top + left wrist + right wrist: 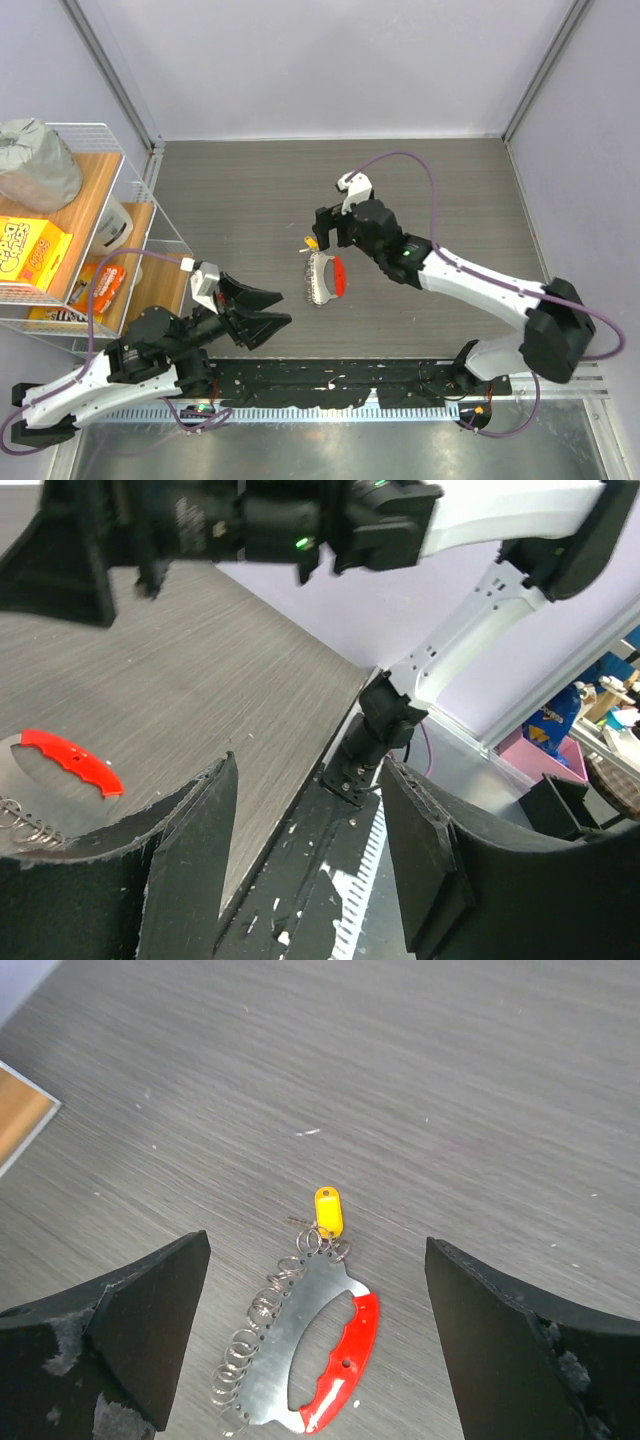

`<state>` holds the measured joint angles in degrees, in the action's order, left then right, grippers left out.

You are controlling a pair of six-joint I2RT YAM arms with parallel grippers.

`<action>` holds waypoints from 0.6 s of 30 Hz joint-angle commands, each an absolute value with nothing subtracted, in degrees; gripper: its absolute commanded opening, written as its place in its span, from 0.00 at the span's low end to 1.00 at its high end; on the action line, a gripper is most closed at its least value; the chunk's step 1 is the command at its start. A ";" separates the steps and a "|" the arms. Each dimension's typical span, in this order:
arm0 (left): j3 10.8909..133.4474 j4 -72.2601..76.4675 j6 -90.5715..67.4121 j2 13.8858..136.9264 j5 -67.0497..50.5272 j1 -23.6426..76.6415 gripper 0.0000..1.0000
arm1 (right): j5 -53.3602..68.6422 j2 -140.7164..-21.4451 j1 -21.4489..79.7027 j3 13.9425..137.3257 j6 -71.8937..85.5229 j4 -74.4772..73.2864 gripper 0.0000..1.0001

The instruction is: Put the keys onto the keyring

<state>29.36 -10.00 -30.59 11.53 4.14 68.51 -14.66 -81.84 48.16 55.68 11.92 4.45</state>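
On the desk (250,190) my right gripper (315,1245) hangs spread wide and empty. My left gripper (285,306) is also spread, holding nothing. The keyring (310,1350) lies flat below the right gripper, between its fingers. The left wrist view catches only part of it. Only the right wrist view shows clearly the keys (328,1209), yellow tag at the rings' end.

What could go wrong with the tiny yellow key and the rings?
The yellow-tagged key lies against the keyring but may be unhooked and stay behind when lifted. The open right gripper is wider than the key, so a grab could knock it away. The left gripper holds nothing, so the keyring could slide.
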 commanded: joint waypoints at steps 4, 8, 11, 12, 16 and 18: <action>32.86 -9.14 -27.07 16.25 6.06 68.55 0.80 | -16.52 -71.65 48.34 63.53 11.95 -13.52 0.96; 35.68 -10.02 -25.84 18.98 6.07 68.47 1.00 | -19.50 -65.68 48.43 65.04 13.62 -18.89 0.96; 37.26 -10.28 -25.05 20.74 6.59 68.55 1.00 | -21.97 -59.78 48.43 64.43 14.41 -20.13 0.96; 38.05 -10.37 -24.79 21.26 6.59 68.47 1.00 | -22.49 -56.89 48.43 63.90 14.85 -20.04 0.95; 39.90 -10.02 -24.61 23.64 5.54 68.55 1.00 | -24.96 -49.49 48.43 63.10 16.08 -20.12 0.96; 40.43 -9.76 -24.70 24.34 4.75 68.47 1.00 | -25.66 -47.20 48.34 63.54 16.78 -21.44 0.95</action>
